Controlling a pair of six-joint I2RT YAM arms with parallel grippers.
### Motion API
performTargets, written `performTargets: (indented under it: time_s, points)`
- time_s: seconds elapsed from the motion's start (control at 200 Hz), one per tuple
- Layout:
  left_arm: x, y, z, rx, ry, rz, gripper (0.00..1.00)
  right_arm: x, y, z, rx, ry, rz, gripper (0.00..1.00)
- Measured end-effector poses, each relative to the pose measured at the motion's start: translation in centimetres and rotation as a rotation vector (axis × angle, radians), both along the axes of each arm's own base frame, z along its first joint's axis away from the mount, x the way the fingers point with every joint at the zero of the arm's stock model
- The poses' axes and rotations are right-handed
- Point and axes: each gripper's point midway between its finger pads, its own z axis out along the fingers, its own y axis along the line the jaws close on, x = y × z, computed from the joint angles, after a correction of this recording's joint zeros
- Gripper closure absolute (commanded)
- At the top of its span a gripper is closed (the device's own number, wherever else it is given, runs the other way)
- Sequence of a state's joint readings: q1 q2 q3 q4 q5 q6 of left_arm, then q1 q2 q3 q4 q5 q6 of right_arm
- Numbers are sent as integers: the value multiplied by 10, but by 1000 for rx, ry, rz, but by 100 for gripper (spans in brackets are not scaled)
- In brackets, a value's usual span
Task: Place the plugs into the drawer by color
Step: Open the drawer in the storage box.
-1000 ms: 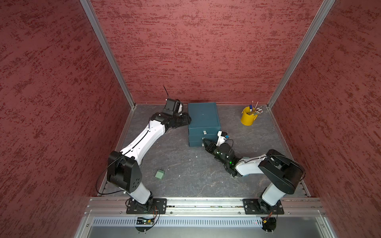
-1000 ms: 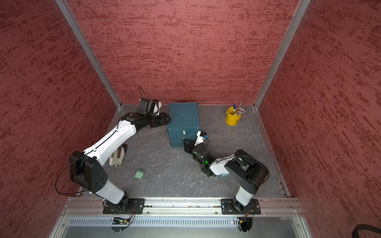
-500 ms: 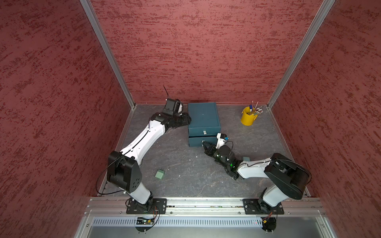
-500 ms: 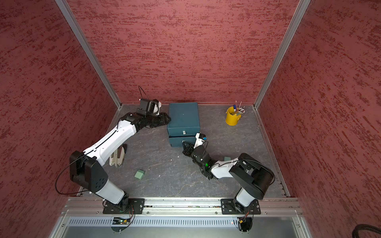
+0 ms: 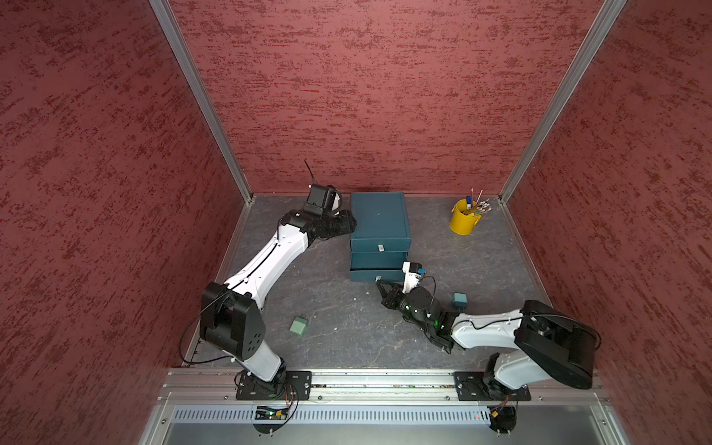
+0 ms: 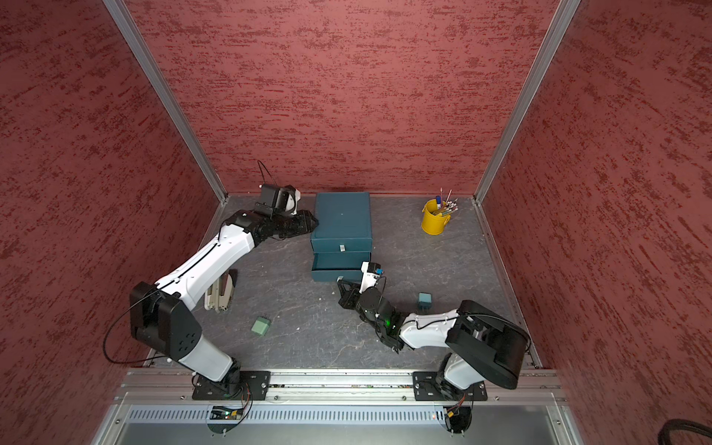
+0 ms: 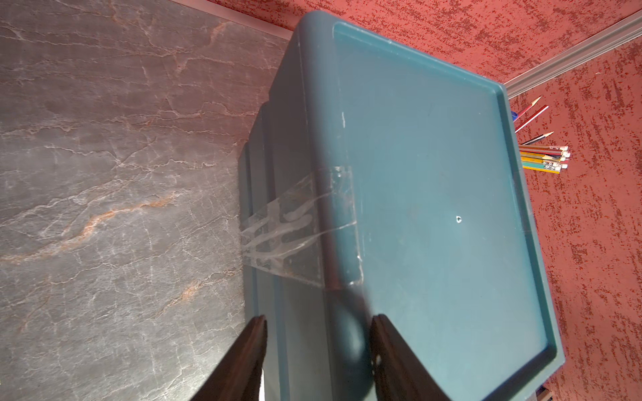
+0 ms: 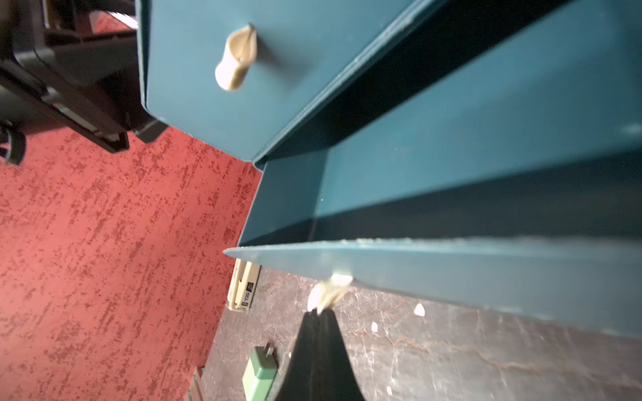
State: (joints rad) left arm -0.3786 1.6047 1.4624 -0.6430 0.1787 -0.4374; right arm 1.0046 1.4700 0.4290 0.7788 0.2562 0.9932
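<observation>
The dark teal drawer chest (image 5: 378, 219) (image 6: 342, 219) stands at the back of the table. One lower drawer (image 5: 378, 274) is pulled out toward the front, and I cannot see anything inside it. My right gripper (image 5: 380, 283) (image 8: 318, 311) is shut on that drawer's white pull tab (image 8: 330, 290). My left gripper (image 5: 350, 226) (image 7: 318, 319) is open and straddles the chest's upper left edge (image 7: 326, 215). A sage green plug (image 5: 298, 326) (image 8: 260, 376) lies on the table at front left. A teal plug (image 5: 459, 299) (image 6: 424, 299) lies just behind my right arm.
A yellow bucket (image 5: 464, 220) (image 6: 435, 220) of pencils stands at the back right. A beige stapler-like object (image 6: 219, 293) (image 8: 243, 288) lies by the left wall under my left arm. Small white crumbs (image 8: 419, 309) dot the table in front of the chest.
My right gripper has drawn back toward the front with the tab, and the drawer has slid out of the chest. The teal plug behind the arm has come into view. The left arm has held still.
</observation>
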Motion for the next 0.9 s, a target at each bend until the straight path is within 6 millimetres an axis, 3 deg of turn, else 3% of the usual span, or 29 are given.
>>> performTargets:
  time_s: [0.426, 0.776, 0.897]
  points:
    - [0, 0, 0, -1, 1, 2, 49, -33, -6, 14, -37, -4, 44, 100]
    - [0, -1, 0, -2, 2, 1, 48, -38, -12, -8, -138, 42, 51, 100]
    - [-1, -1, 1, -2, 2, 0, 48, -37, -9, -8, -175, 50, 56, 57]
